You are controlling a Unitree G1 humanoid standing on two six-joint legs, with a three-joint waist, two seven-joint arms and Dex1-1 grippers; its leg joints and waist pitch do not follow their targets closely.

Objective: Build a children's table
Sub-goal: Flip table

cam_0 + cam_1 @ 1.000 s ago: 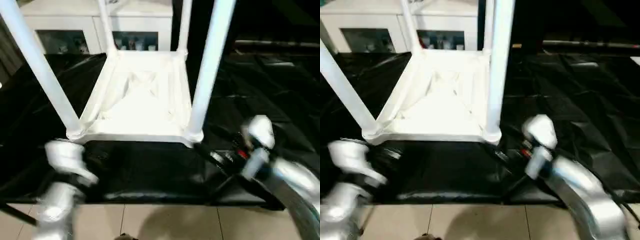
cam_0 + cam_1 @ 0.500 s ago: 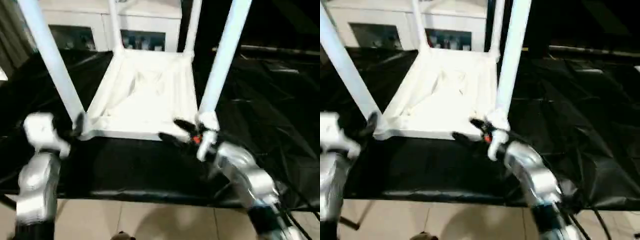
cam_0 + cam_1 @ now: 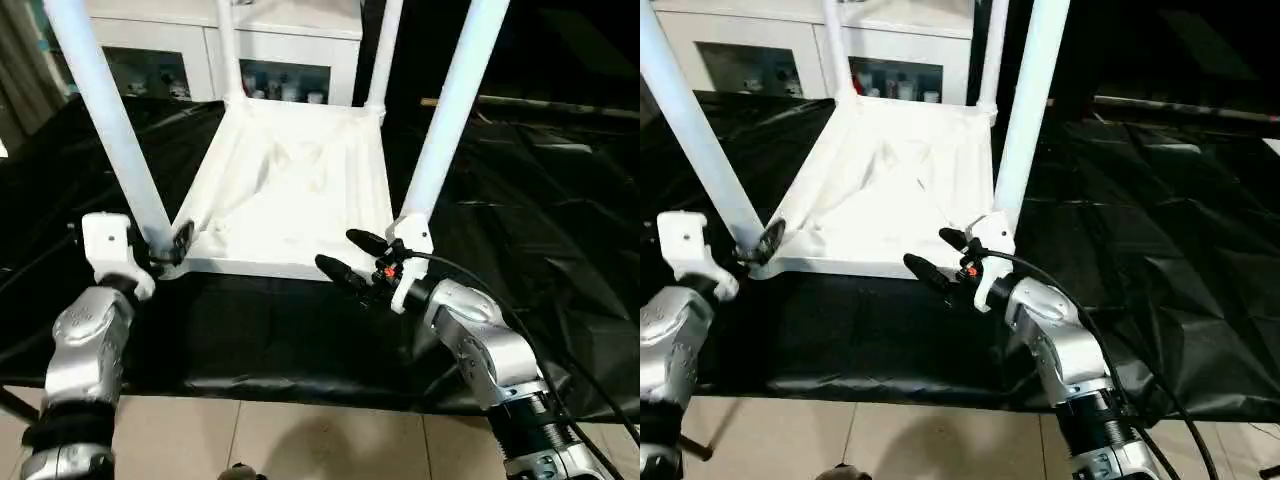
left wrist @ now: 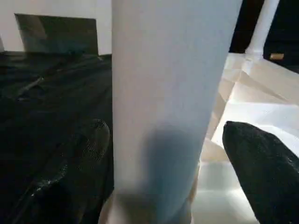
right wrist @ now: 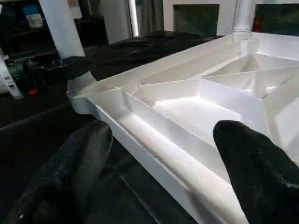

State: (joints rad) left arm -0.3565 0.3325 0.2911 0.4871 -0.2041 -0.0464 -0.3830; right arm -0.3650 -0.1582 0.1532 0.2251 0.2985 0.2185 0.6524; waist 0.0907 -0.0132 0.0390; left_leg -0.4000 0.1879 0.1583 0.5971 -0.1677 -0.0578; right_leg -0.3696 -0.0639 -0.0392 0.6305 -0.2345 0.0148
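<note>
A black-covered counter fills the scene, with one white cabinet with glass doors behind it and pale floor tiles along the near edge. On the counter we see one children's table lying upside down: its single white tabletop rests flat, ribbed underside up, and we count four white legs standing up from its corner sockets, two near and two far. At the near left corner, our left pincer stands spread, one black finger on each side of the near left leg; whether the fingers touch it we cannot tell. At the near right corner, our right pincer is also spread, its two fingers straddling the tabletop's near rim just beside the near right leg, grasping nothing.
</note>
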